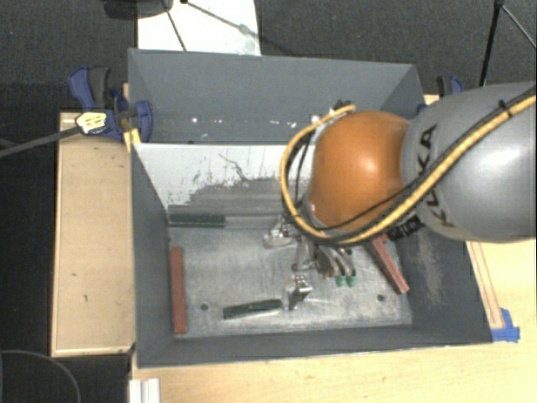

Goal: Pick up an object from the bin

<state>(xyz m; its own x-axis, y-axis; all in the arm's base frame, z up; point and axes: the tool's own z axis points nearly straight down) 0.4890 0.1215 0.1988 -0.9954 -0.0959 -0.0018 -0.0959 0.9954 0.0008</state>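
**Pincer position.** The pincer [297,292] hangs low over the front-centre floor of the grey metal bin [252,99], beneath the arm's rounded orange wrist cover [357,170]. Whether it is released or clenched cannot be told, because the wrist and its cables mask most of it. Nothing is seen gripped in it.

**Nearest thing.** The slim dark rod-shaped bar [252,309] lies flat on the bin floor, near the front wall.

- Direction: the bar lies to the view's left of the pincer. Its right end is just beside the pincer's tip, and contact cannot be confirmed.
- Long axis: nearly left-to-right across the view, almost parallel to the front wall. The right end is angled slightly toward the back wall.
- Pointing: the right end points at the pincer, and the left end points toward the front-left corner.

**Judgement.** The pick turns on this offset. The pincer stands at the bar's end, not over its middle, and a grasp taken there would probably let the bar tip. A shift to the view's left along the axis, with the closing direction set across that axis, appears to be called for.

**Other contents.**

- A reddish-brown flat stick [177,290] lies along the left wall, front-to-back, well apart from the pincer.
- A second reddish-brown stick [392,269] lies diagonally on the right, partly under the arm.
- A dark green flat strip [197,219] lies at the back left, well apart from the pincer.
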